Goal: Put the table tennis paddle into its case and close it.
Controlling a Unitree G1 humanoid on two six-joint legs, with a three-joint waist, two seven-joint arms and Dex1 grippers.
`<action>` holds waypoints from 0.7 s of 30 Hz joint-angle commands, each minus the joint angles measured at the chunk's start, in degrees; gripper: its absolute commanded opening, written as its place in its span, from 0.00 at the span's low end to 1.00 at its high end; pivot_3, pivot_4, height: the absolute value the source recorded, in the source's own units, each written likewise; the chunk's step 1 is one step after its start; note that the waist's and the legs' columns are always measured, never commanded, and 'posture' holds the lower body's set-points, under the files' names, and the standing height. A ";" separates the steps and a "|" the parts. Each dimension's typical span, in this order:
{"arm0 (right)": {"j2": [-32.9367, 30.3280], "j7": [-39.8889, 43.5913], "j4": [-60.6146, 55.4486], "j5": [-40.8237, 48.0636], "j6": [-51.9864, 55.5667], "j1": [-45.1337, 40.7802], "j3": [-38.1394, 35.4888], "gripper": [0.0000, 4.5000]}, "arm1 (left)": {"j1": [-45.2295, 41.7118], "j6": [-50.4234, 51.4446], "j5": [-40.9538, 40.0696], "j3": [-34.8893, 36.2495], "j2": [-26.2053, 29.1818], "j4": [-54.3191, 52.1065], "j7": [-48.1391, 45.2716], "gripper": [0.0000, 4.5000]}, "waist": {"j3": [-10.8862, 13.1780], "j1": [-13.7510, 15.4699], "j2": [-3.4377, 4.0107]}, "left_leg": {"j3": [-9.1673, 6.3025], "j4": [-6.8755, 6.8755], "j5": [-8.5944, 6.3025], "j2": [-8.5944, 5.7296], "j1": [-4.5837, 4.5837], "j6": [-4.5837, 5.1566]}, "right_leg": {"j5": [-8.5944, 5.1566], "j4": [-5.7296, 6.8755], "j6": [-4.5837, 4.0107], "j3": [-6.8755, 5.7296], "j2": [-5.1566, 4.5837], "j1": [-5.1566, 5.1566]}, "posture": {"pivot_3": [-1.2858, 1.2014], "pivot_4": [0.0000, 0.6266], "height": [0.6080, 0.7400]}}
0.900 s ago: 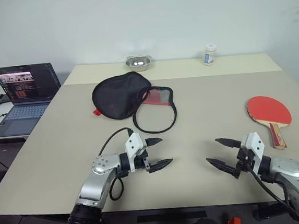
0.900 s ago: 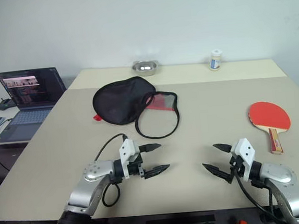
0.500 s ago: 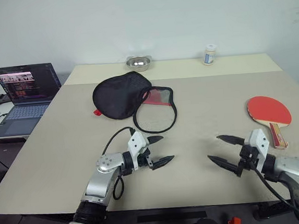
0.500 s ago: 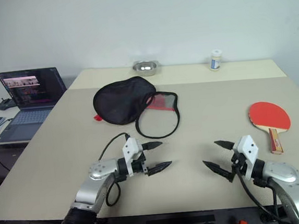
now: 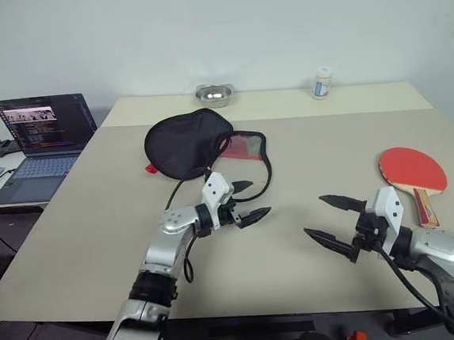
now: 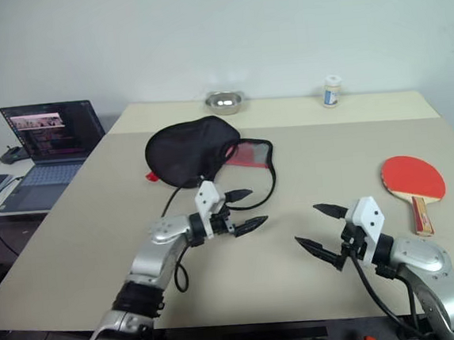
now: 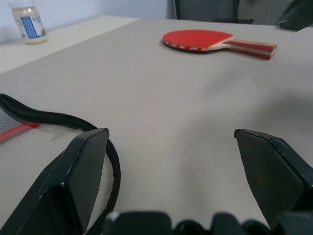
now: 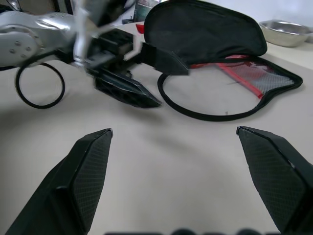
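While case lies open, bowl, bottle behind.

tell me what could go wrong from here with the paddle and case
The left gripper, open beside the case, might snag its loose zipper rim and drag the case. The paddle lies flat near the table's right edge, so the open right gripper could push it off.

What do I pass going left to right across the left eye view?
Open dark laptop → black and red paddle-shaped fabric case, unzipped → left claw → right claw → red-faced table tennis paddle with wooden handle.
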 commanded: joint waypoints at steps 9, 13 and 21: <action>0.78 -3.30 -4.87 0.92 0.87 0.75 -0.59 0.99 | -13.91 -6.40 8.06 -1.53 -6.10 21.65 5.36 1.00 | 0.08 -0.08 -0.14 | 0.00 -0.02 0.00 0.04 0.00 0.00 | -0.02 -0.01 0.03 0.01 0.24 -0.02 | 0.52 0.24 1.00; -0.59 -2.72 -7.29 3.39 2.87 -0.12 -1.44 0.99 | -16.35 -5.70 10.81 -1.72 -6.82 26.11 9.78 1.00 | 0.10 -0.15 -0.16 | -0.01 -0.04 0.00 0.05 -0.01 0.00 | -0.01 -0.02 0.02 0.00 0.23 -0.03 | 0.52 0.24 1.00; -3.33 -2.67 -9.77 5.74 5.11 -3.06 -2.72 0.99 | -18.81 -4.06 13.21 -0.69 -8.23 31.21 16.21 1.00 | 0.24 -0.15 -0.40 | -0.06 -0.02 0.00 0.06 -0.02 0.00 | 0.00 -0.01 0.02 -0.03 0.16 -0.02 | 0.52 0.24 1.00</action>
